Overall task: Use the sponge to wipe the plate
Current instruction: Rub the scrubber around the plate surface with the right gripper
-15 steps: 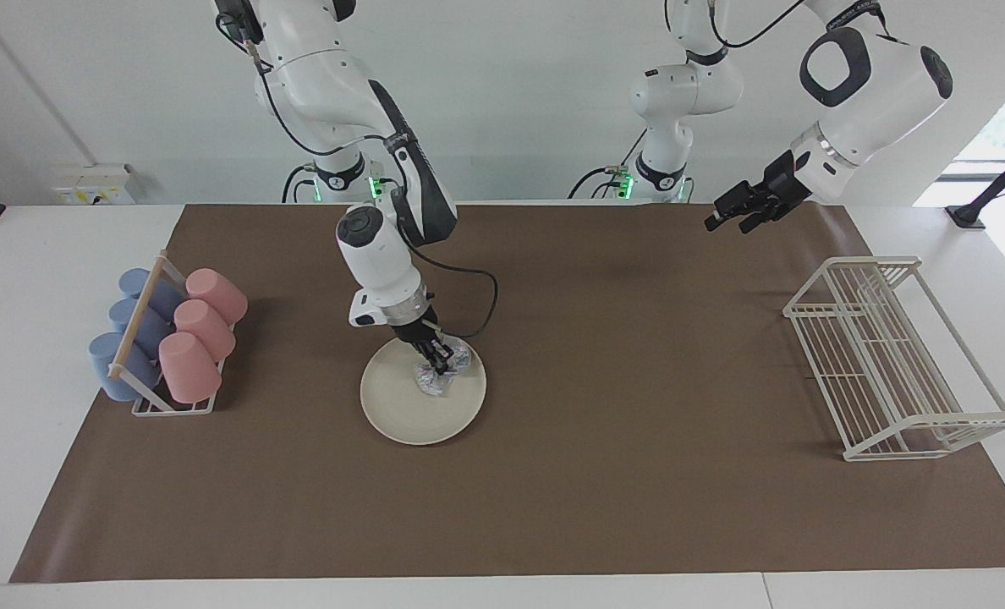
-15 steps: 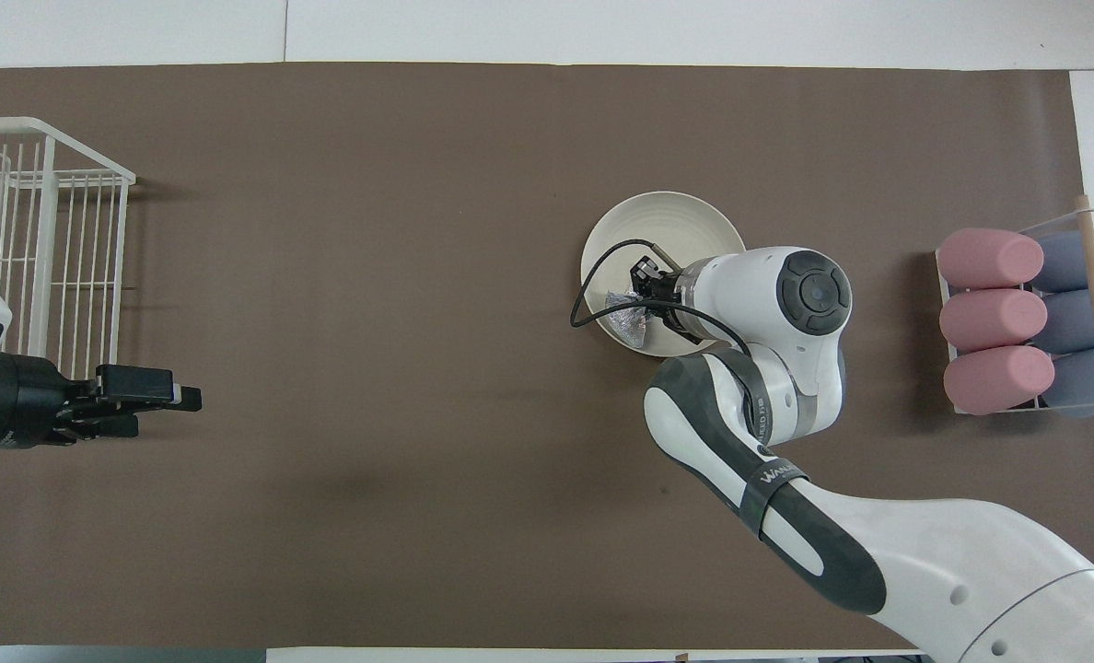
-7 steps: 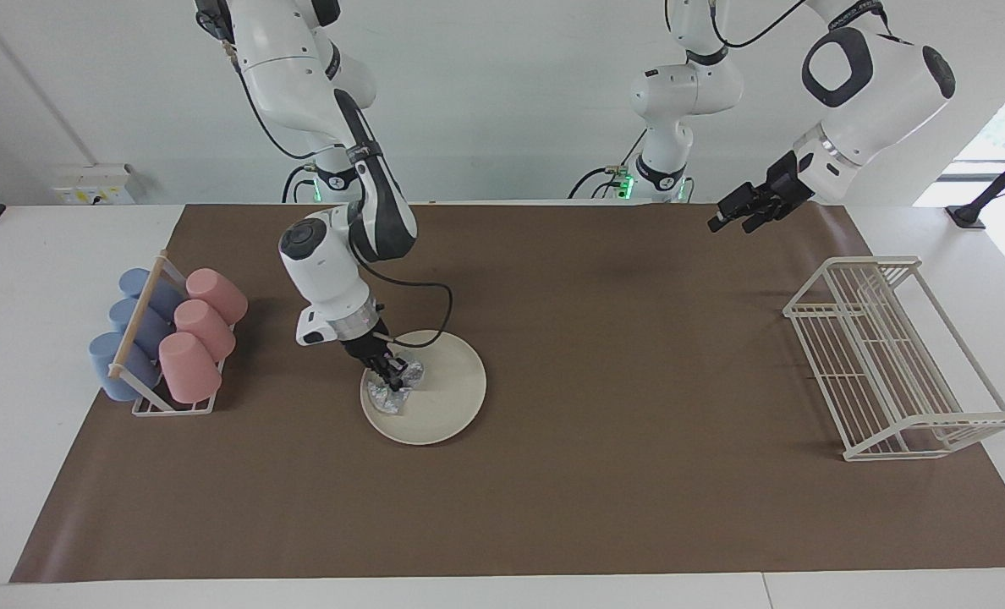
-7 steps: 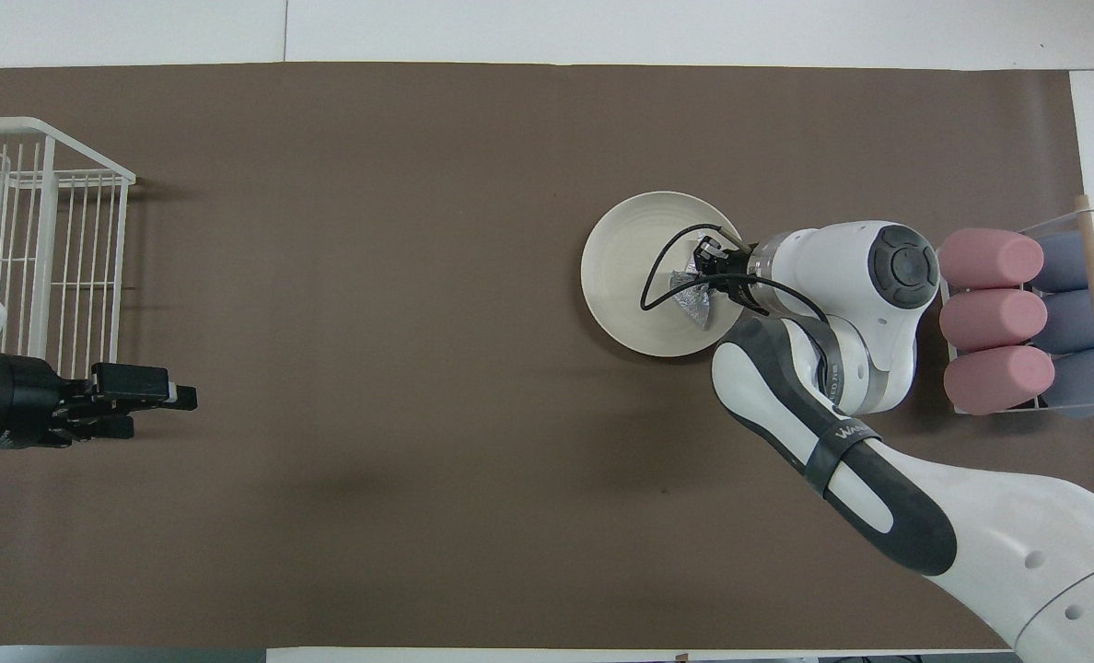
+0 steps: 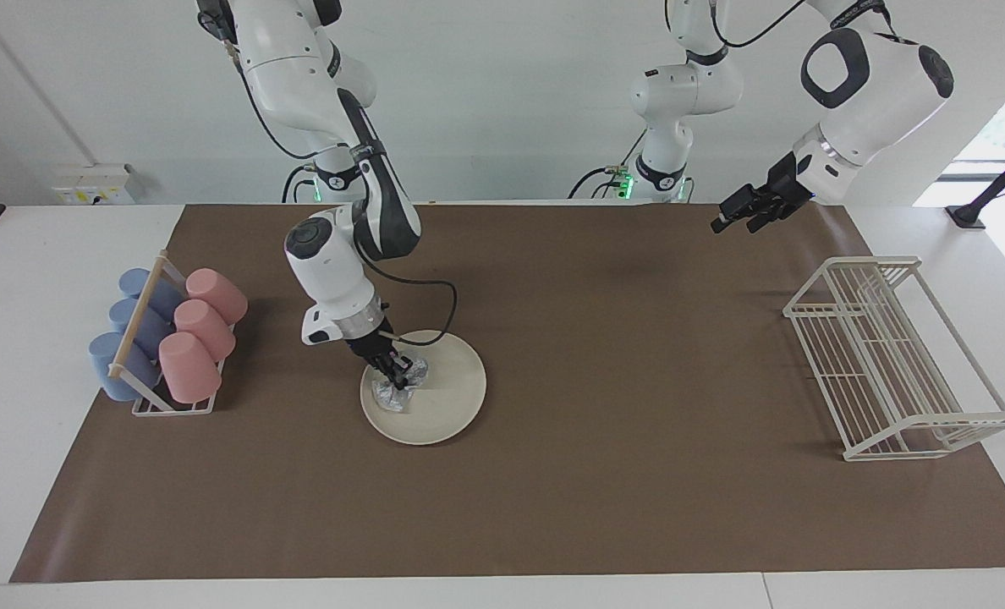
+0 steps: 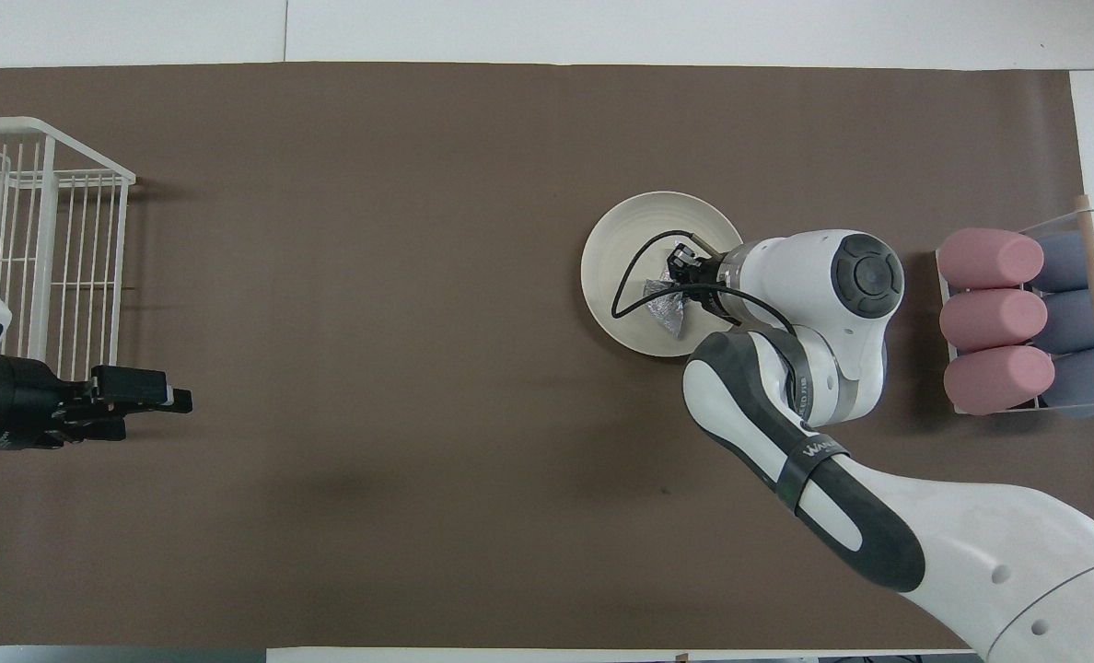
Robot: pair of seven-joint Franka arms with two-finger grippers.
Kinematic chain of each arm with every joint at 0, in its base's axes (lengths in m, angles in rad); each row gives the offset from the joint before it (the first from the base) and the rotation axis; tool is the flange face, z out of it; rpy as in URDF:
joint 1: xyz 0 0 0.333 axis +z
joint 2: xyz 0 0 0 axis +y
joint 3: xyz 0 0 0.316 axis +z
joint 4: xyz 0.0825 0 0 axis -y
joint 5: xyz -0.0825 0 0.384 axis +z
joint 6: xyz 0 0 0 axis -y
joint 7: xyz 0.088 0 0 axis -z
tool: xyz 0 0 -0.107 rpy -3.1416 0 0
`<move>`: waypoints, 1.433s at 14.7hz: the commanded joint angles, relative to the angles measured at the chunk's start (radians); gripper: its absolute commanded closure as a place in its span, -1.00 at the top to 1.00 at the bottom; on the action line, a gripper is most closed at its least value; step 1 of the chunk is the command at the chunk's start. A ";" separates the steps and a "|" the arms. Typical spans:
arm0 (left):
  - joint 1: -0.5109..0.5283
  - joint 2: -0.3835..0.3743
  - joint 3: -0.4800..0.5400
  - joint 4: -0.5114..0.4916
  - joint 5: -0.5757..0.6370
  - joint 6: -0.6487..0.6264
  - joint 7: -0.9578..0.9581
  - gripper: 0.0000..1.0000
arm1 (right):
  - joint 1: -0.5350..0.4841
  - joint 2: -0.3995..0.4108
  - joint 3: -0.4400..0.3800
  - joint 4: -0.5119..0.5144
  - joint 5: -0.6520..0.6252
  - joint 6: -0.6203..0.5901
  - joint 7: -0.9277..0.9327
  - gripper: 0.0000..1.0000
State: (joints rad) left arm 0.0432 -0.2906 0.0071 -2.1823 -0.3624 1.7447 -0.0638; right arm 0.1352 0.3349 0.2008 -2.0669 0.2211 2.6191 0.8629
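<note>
The cream-white plate (image 5: 445,404) (image 6: 625,241) lies flat on the brown mat, toward the right arm's end of the table. The silvery speckled sponge (image 5: 391,396) (image 6: 662,304) rests on the plate, on the part closest to the cups. My right gripper (image 5: 399,377) (image 6: 682,276) points down onto the plate and is shut on the sponge, pressing it against the plate's surface. A black cable loops over the plate beside it. My left gripper (image 5: 733,219) (image 6: 171,400) waits open and holds nothing, up in the air over the mat near the wire rack.
A white wire rack (image 5: 892,355) (image 6: 40,239) stands at the left arm's end of the mat. A holder with pink and blue cups (image 5: 168,338) (image 6: 1030,318) lying on their sides sits at the right arm's end, close to my right arm's wrist.
My right gripper slid the sponge across the plate toward the cups, then eased back a little. The left gripper drifted slightly and stayed open.
</note>
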 commanded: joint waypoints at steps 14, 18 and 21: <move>-0.014 0.010 -0.001 0.016 0.019 0.030 -0.025 1.00 | 0.096 -0.080 -0.012 0.553 -0.110 -0.816 0.379 -1.00; -0.031 0.010 -0.004 0.015 -0.226 0.049 -0.034 1.00 | 0.164 -0.079 0.002 0.830 -0.167 -1.132 0.585 -1.00; -0.037 0.007 -0.006 0.010 -0.430 0.042 -0.036 1.00 | 0.222 -0.077 0.003 0.898 -0.170 -1.229 0.740 -1.00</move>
State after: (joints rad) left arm 0.0247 -0.2900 -0.0071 -2.1789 -0.6917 1.7801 -0.0815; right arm 0.3368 0.2183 0.1954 -1.2365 0.0806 1.4345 1.5203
